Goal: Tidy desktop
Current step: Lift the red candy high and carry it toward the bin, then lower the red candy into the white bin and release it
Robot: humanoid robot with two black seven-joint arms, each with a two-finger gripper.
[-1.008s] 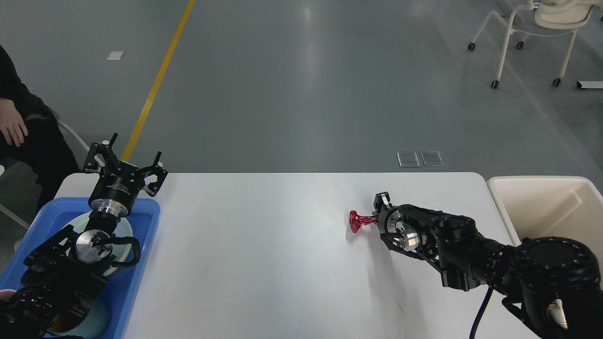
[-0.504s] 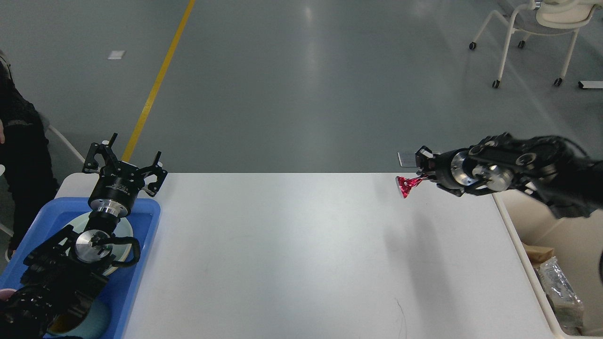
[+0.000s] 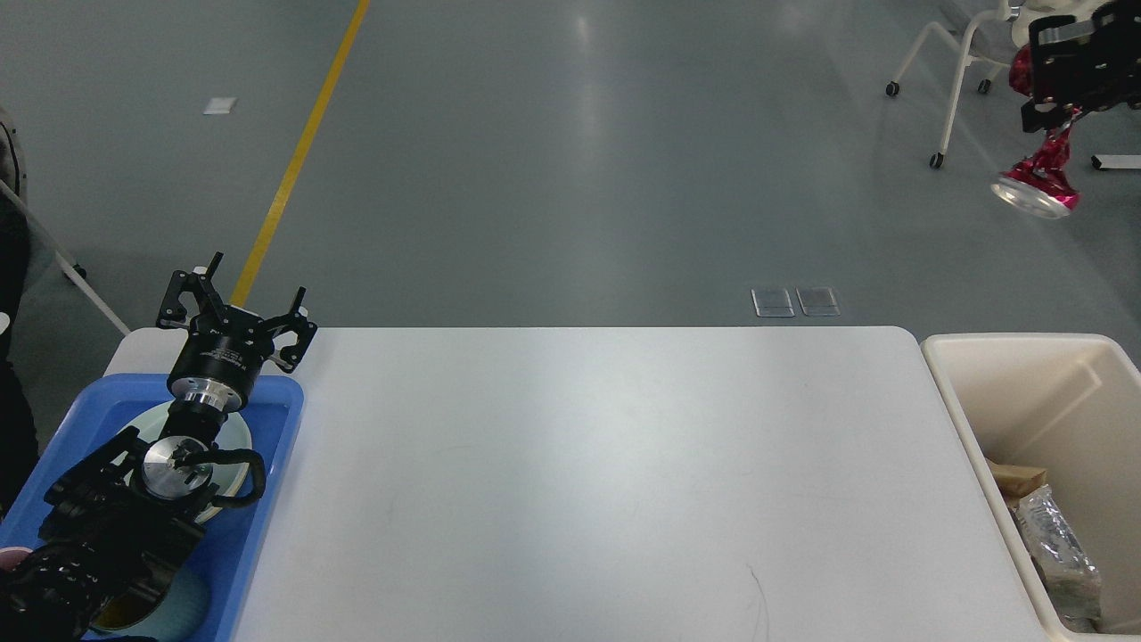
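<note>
Jaws of the left gripper (image 3: 235, 302) are seen spread apart with nothing between them, above the far left corner of the bench (image 3: 588, 481). Its arm comes up from the lower left, over a blue tray (image 3: 272, 464) that lies at the left edge of the bench. In the tray a pale round plate (image 3: 239, 441) is partly hidden under the arm, and near the bottom edge of the view a light blue round dish (image 3: 185, 602) is seen, also partly hidden.

The bench is the large white top with rounded corners; it fills the lower middle of the view. A thin dark mark (image 3: 759, 588) is seen on its surface near the near right part.

Just beside the right edge of the bench a cream bin (image 3: 1007, 374) is placed. Inside it, at the near side, a brown piece (image 3: 1016, 479) and a clear plastic wrapper (image 3: 1056, 544) are lying.

At the top right corner of the view, high over the floor and well apart from the bench, the right gripper (image 3: 1056, 111) is seen, partly cut by the edge. Its jaws are clenched on a crumpled red can (image 3: 1038, 178), which hangs down from them with a pale, shiny lower end. Behind it a white chair (image 3: 958, 53) on wheels is standing on the grey floor.
</note>
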